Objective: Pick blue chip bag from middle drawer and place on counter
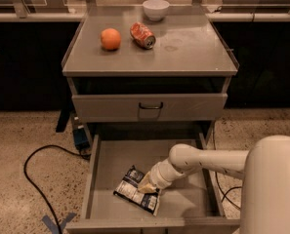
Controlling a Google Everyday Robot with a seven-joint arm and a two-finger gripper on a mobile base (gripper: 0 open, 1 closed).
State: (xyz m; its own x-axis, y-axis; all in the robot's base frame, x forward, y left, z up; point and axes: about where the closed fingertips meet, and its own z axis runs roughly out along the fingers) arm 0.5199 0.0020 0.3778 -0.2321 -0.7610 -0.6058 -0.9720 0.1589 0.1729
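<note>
Gripper [147, 183] down on the crinkly dark-blue foil chip bag [131, 193], contact's hidden from me.
The white arm [208, 160] covers the bag's upper right part, so I can't tell if the gripper is spread or pinching. Bag lies flat on the wide grey metal drawer tray [114, 162] floor, front-centre, long axis diagonal to the walls.

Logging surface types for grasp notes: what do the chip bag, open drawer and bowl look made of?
Blue chip bag: crinkly glossy film, foil-like. Middle drawer: matte grey, seemingly sheet metal. Bowl: smooth white, ceramic or plastic. Tool sits at the bag, inside the drawer.
</note>
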